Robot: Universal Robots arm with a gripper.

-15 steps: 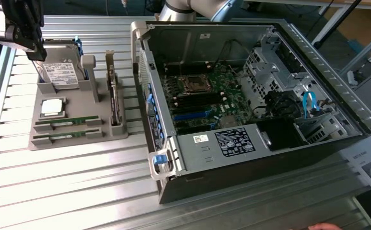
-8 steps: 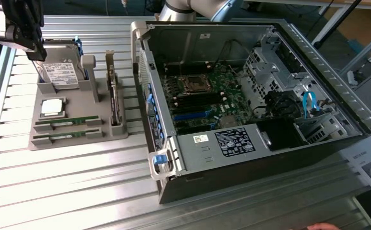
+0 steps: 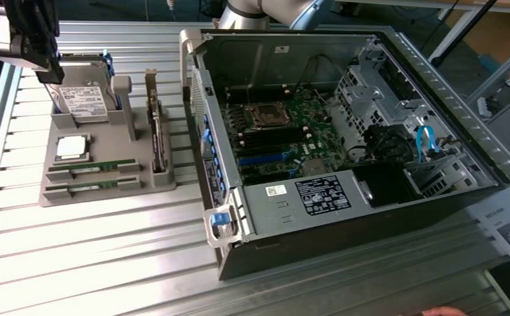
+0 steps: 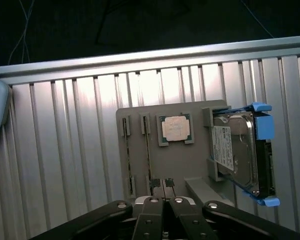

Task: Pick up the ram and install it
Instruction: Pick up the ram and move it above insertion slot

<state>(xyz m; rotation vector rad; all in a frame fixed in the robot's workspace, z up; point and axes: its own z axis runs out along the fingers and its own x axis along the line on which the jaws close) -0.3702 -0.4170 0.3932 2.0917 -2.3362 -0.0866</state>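
Gripper (image 3: 51,74) is pressed together with nothing in it; in the wrist view the two fingers meet flat against each other (image 4: 163,186)

From the exterior view I see it hanging above the grey parts holder (image 3: 105,141), over the ram and processor part, clear of everything

Ram is not picked up. Both sticks stand on edge in their slots at the holder's near end: first ram stick (image 3: 92,167) just beside the processor (image 3: 70,147), second ram stick (image 3: 88,189) parallel to it at the holder's near edge. In the wrist view they show edge-on as thin lines, (image 4: 147,150) and (image 4: 126,150), with the processor (image 4: 175,128) between them and the hard drive (image 4: 240,150) in its blue carrier

Dark card with a metal bracket (image 3: 157,135) stands upright along the holder's side that faces the PC case (image 3: 449,158)

Case lies open on its side on the slatted aluminium table (image 3: 105,250), on the exterior view's right of the holder. Motherboard (image 3: 281,138) is exposed, processor socket (image 3: 268,117) near its middle. I can't tell from here whether any memory slot on the board is filled
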